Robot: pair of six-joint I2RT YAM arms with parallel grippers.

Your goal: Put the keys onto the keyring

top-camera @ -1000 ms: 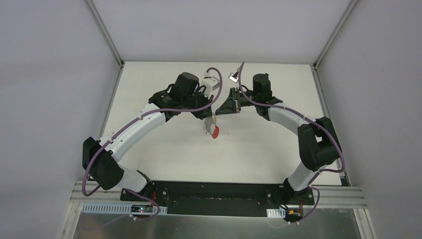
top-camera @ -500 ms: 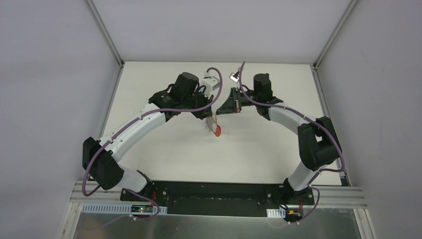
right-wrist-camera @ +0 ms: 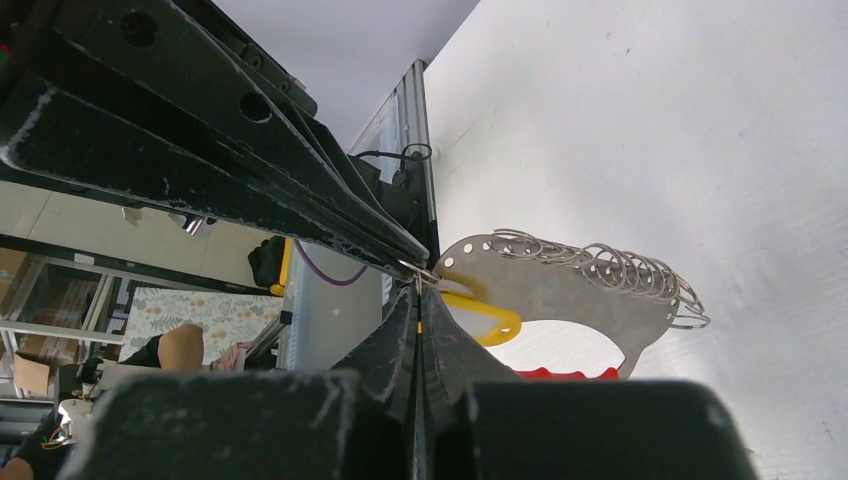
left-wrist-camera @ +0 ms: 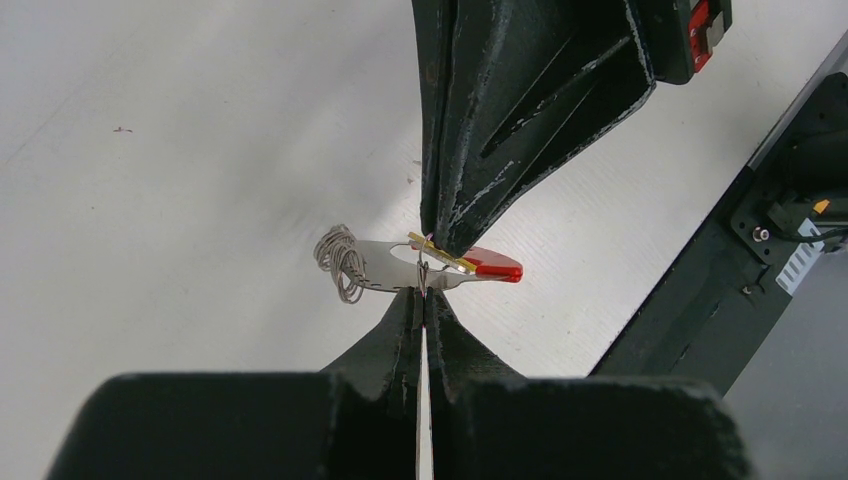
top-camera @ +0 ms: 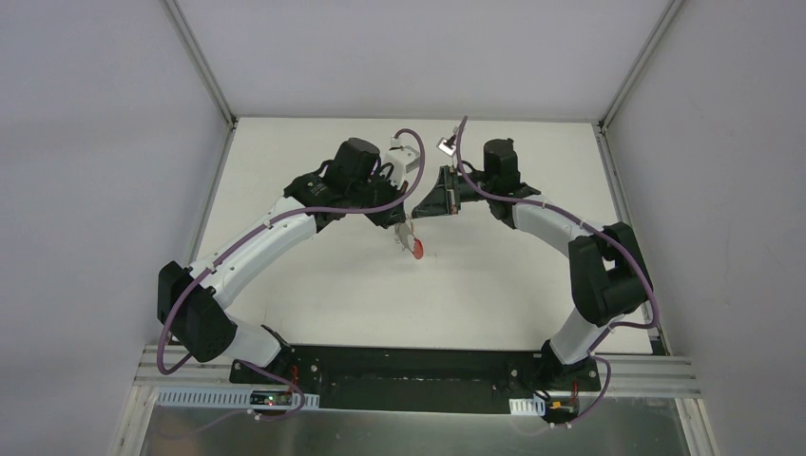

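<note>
Two arms (top-camera: 266, 237) bowed inward, left gripper (top-camera: 403, 228) and right gripper (top-camera: 419, 215) tip to tip above table (top-camera: 494, 285), each clamped onto keys (left-wrist-camera: 380, 266).

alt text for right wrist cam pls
Both end effectors pinch the keys where their tips meet: the right end effector from below, the left end effector from the upper left. The bunch is a grey metal fan edged with wire rings, with a yellow loop and red band, against the white table.

Your stock on view: keys (right-wrist-camera: 560, 290), dull grey sheet metal, smooth; wire rings (right-wrist-camera: 620, 268), bright steel; red band (left-wrist-camera: 492, 266), glossy plastic; right gripper fingers (left-wrist-camera: 500, 120), matt black, rough, scuffed pale; table (left-wrist-camera: 150, 180), matt white.
</note>
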